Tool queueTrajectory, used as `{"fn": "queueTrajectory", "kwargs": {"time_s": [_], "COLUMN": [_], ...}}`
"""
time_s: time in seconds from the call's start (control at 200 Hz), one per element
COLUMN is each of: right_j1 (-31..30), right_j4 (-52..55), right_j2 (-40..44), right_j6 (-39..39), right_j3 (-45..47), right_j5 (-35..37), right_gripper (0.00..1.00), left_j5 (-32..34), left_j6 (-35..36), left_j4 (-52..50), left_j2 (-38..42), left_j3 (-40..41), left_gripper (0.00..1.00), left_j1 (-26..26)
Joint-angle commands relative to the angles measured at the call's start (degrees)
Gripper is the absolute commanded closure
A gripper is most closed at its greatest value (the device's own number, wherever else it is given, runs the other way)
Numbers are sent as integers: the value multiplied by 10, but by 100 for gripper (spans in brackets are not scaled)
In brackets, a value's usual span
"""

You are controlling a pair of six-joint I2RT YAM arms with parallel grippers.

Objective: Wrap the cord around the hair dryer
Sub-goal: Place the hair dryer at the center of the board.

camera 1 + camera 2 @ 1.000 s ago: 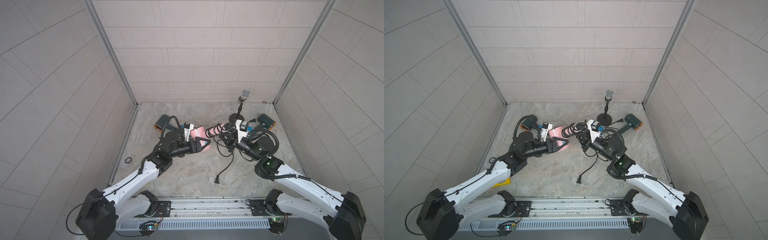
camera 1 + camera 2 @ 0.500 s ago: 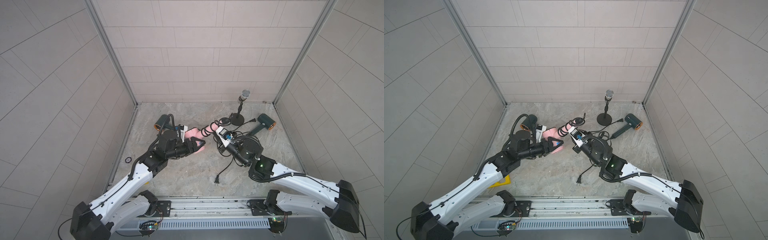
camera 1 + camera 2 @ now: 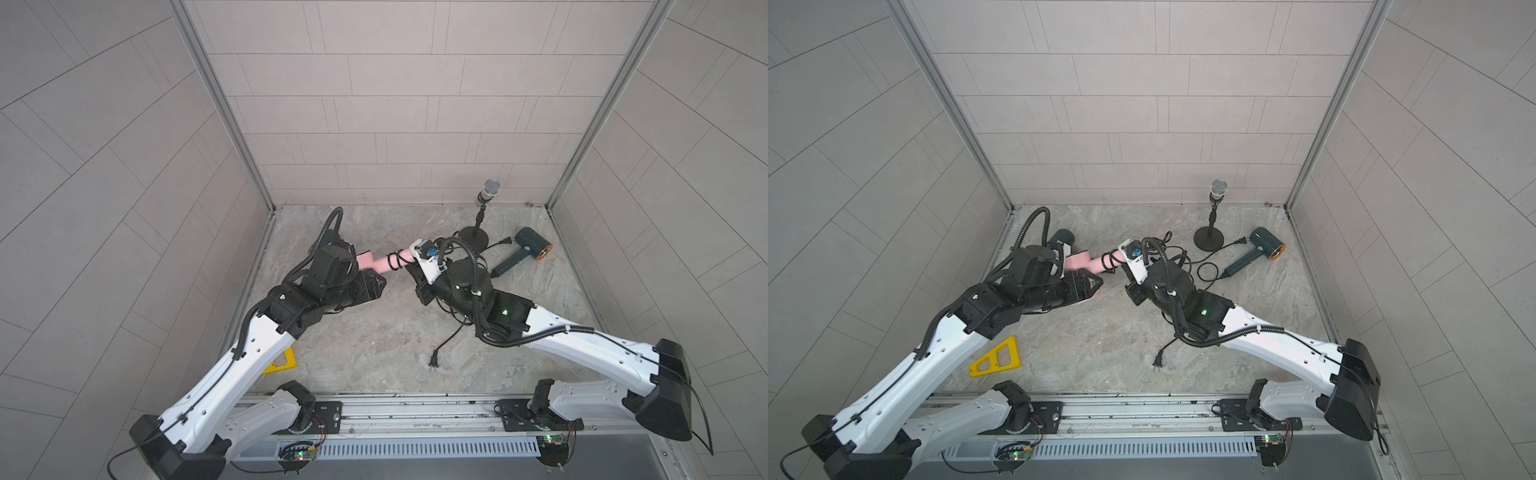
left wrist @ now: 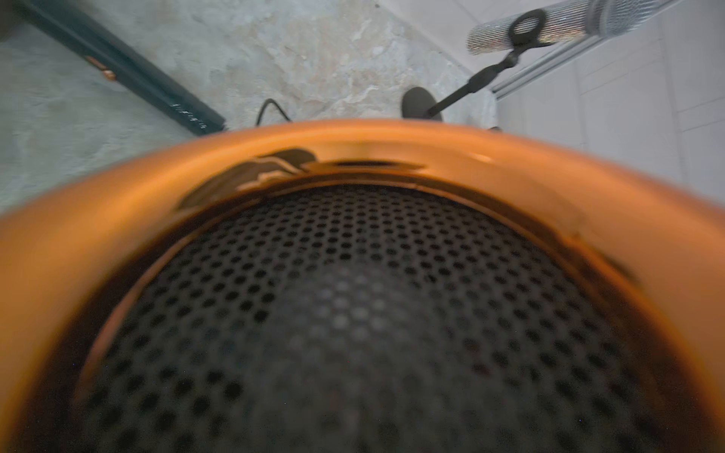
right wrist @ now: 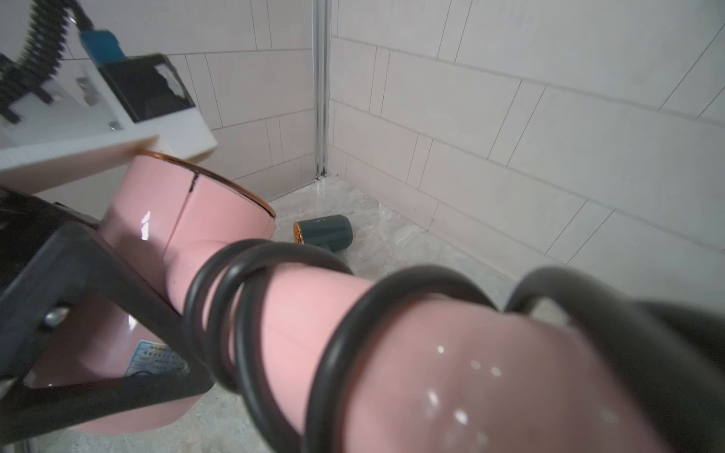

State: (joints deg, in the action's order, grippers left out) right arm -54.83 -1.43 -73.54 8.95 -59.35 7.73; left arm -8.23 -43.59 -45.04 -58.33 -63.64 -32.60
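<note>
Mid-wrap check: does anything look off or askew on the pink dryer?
The cord sits unevenly on the handle of the pink dryer: two coils bunched near the head, the next gapped. A plug lies loose on the floor.

The hair dryer is glossy pink with a copper rim and a black perforated grille; its cord is black. The tabletop is grey-beige marbled. At 2 o'clock is a dark green dryer, and at 8 o'clock a yellow triangle.
</note>
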Motion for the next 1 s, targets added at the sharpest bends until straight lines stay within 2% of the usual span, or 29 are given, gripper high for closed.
{"fn": "queueTrajectory", "kwargs": {"time_s": [0.0, 0.135, 0.28, 0.625, 0.72, 0.861, 0.996], "right_j1": [-12, -12, -12, -12, -12, -8, 8], "right_j4": [88, 98, 100, 151, 182, 201, 216], "right_j2": [-42, -89, -123, -226, -255, -293, -324], "right_j6": [120, 220, 281, 310, 325, 348, 358], "right_j3": [11, -2, -8, -64, -85, -103, -113], "right_j5": [-75, -96, -105, -111, -115, -141, -167], "right_gripper": [100, 100, 100, 100, 100, 100, 100], "left_j5": [190, 217, 251, 291, 273, 295, 295], "left_j6": [97, 127, 139, 157, 175, 183, 178], "left_j4": [-82, -109, -109, -45, -46, -47, -25], "left_j2": [-10, -28, -51, -125, -174, -256, -292], "left_j3": [8, 26, 63, 155, 138, 117, 113], "left_gripper": [100, 100, 100, 100, 100, 100, 100], "left_j1": [15, 15, 15, 16, 17, 17, 16]}}
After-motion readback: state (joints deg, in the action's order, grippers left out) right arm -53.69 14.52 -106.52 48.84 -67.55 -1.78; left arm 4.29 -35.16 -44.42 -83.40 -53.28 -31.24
